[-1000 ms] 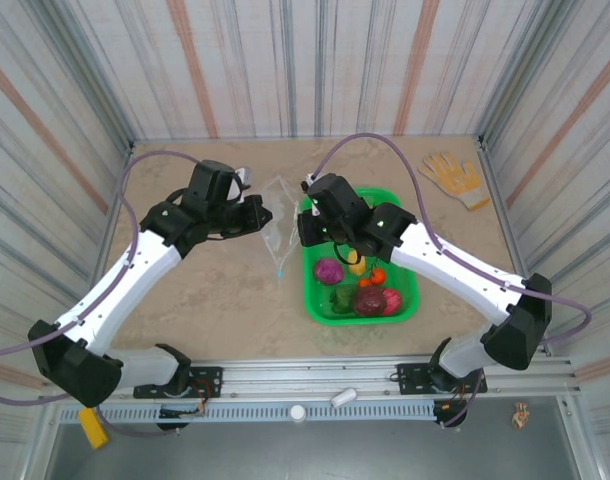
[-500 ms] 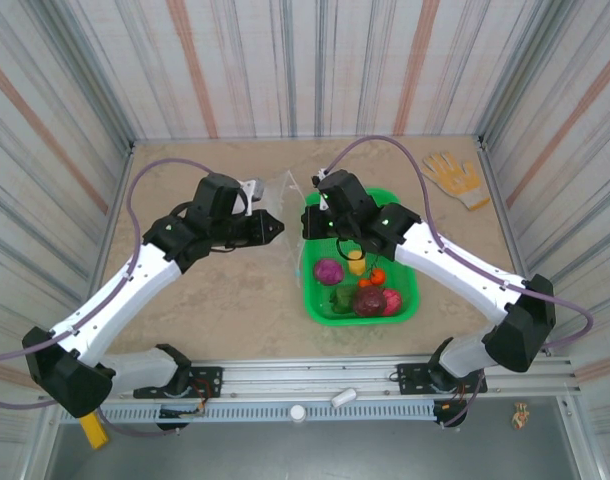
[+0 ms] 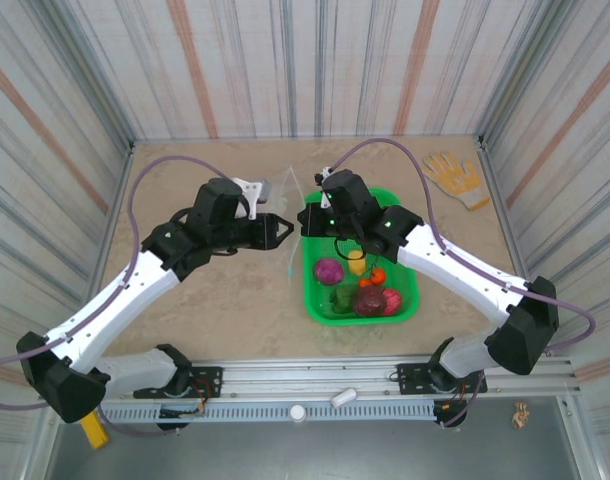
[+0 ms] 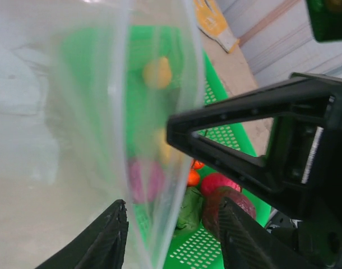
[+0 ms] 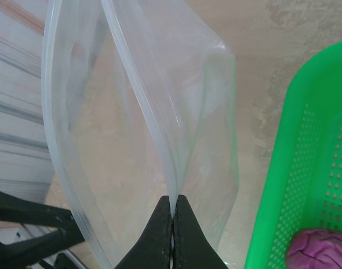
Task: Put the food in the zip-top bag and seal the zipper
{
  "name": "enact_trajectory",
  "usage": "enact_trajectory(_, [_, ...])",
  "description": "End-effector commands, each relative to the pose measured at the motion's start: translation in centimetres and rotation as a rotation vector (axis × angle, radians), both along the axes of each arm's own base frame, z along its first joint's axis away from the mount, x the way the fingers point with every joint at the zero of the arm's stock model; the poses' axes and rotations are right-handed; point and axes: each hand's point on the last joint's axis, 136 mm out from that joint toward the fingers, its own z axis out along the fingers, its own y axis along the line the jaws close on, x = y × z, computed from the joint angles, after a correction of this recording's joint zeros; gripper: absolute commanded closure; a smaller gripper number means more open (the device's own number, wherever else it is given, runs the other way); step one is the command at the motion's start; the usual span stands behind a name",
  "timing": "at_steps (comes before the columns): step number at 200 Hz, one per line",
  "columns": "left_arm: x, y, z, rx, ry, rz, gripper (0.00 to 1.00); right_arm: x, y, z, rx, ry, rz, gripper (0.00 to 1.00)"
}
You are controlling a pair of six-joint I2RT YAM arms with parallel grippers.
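Barely begun — right claw (image 5: 172, 213) pinches the zip-top bag (image 5: 199, 112) at centre frame, left claw (image 4: 174, 204) gapes around its edge; 0 food (image 3: 329, 270) bagged — all in the basket (image 3: 360, 317), zipper (image 5: 144, 101) unsealed.

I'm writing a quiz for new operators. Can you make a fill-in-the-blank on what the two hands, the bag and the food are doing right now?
1. The right hand pinches the zipper of the clear zip-top ___.
2. The left hand's jaws stand ___.
3. All the toy food lies in the ___ basket.
Missing words: bag; open; green.
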Motion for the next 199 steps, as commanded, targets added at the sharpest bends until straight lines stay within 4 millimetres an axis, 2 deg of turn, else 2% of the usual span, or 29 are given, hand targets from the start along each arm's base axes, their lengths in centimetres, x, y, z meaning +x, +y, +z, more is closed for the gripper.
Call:
enact_trajectory(1, [1.0,0.6,-0.6,0.057,-0.038,0.041,0.53,-0.7,0.3,1.4,0.066,0.003,0.008,1.0])
enact_trajectory(33, [2.1,2.1,-1.9,0.142,-0.039,0.127,0.67,-1.0,0.1,1.6,0.065,-0.005,0.004,1.0])
enact_trajectory(75, [2.1,3.0,-1.8,0.162,-0.06,0.162,0.79,-1.1,-0.3,1.5,0.058,-0.009,-0.004,1.0])
enact_trajectory(83, [2.1,3.1,-1.7,0.163,-0.065,0.162,0.85,-1.1,-0.2,1.4,0.055,-0.009,-0.003,1.0])
enact_trajectory(97, [2.2,3.1,-1.8,0.17,-0.069,0.159,1.0,-1.0,-0.2,1.3,0.054,-0.008,-0.001,1.0])
enact_trajectory(135, [2.2,3.7,-1.2,0.195,-0.09,0.162,1.0,-1.0,-0.6,1.0,0.02,-0.014,-0.006,1.0])
enact_trajectory(199, [2.0,6.0,1.4,0.178,-0.072,0.168,1.0,-0.2,-2.2,0.4,-0.021,-0.02,-0.038,1.0])
